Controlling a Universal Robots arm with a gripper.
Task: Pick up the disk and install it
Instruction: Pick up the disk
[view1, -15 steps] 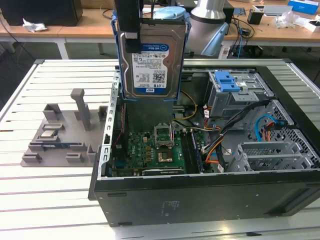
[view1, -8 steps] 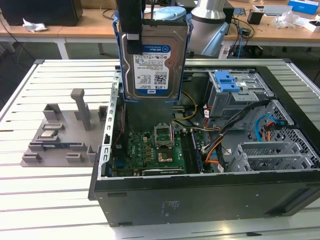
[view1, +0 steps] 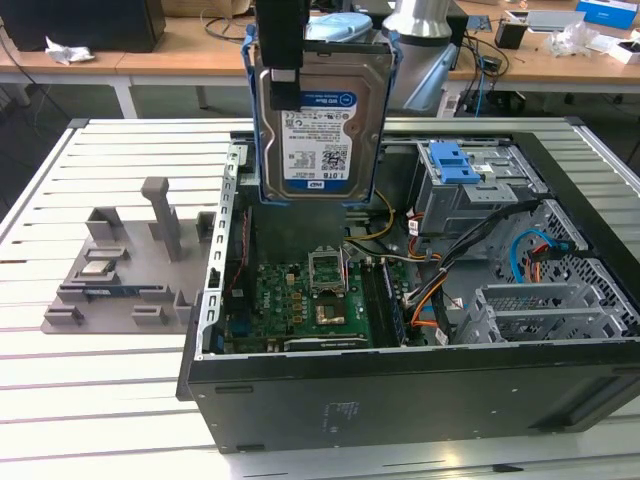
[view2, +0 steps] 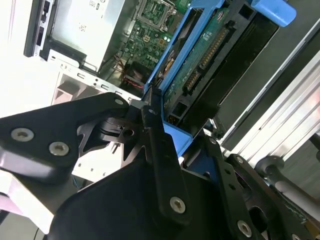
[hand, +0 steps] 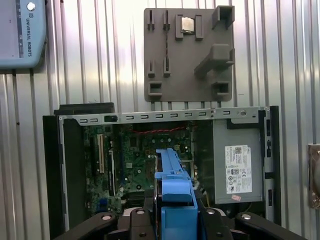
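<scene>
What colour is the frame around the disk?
Blue. The frame shows best in the first wrist view.

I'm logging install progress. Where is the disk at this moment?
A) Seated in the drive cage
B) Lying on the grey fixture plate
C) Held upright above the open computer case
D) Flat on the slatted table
C: the gripper clamps the disk upright over the open computer case.
</scene>
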